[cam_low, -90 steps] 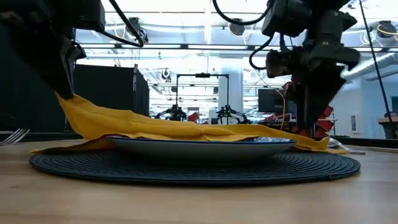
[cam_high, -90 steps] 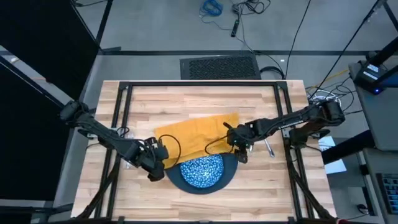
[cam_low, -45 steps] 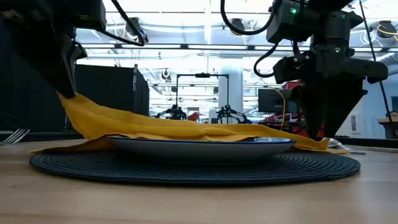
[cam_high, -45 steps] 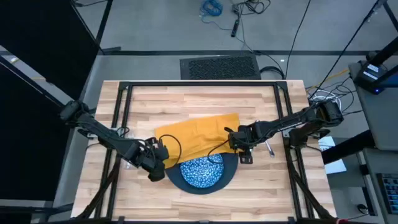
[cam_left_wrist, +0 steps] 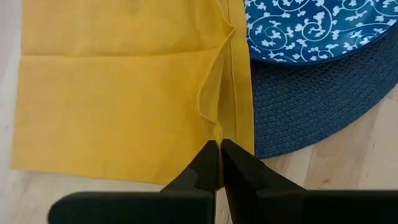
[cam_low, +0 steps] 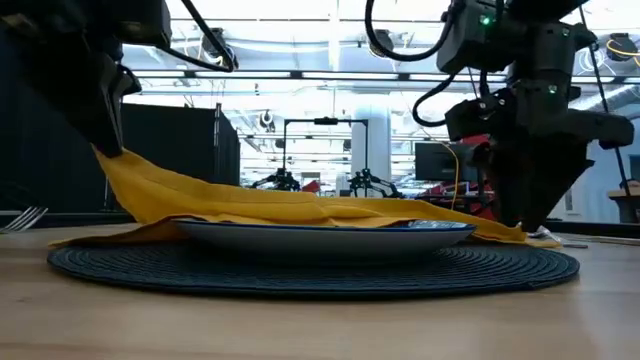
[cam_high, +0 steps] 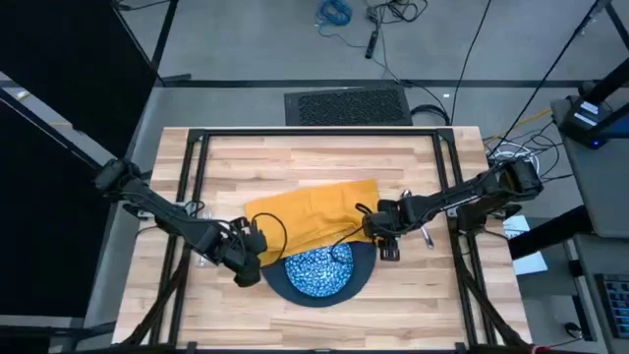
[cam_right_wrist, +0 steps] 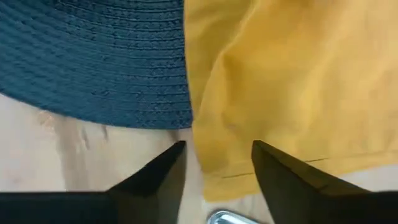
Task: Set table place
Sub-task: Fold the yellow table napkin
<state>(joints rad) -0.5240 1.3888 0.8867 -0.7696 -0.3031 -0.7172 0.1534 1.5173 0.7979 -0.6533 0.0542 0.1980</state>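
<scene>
A mustard-yellow napkin [cam_high: 310,211] lies spread across the table [cam_high: 423,295]. Its near part drapes over the far rim of the blue-and-white speckled dish [cam_high: 316,270], which sits on a dark blue-grey round woven mat [cam_high: 362,280]. My left gripper [cam_high: 248,264] is shut on the napkin near its near-left corner. My right gripper [cam_right_wrist: 217,168] stands open just above the napkin's near-right corner [cam_right_wrist: 249,168], one finger on either side of it, touching nothing. A fork [cam_high: 197,208] lies at the left, and other silver cutlery [cam_high: 425,232] at the right. My left gripper pinches a raised fold of the napkin [cam_left_wrist: 215,132] right beside its hem, between its two shut fingers. The fingers slant down at it from the table's left. The held part is lifted [cam_low: 112,165]; the rest slopes slack down over the dish to the table.
A black metal frame [cam_high: 197,138] runs around the tabletop. Bare wood shows along the far side [cam_high: 324,157] and in the near corners. A silver piece of cutlery [cam_right_wrist: 225,218] lies close to my right gripper's fingers.
My right gripper has moved a little toward the table's right edge and down, toward the napkin's near-right corner. The napkin and dish keep their places.
</scene>
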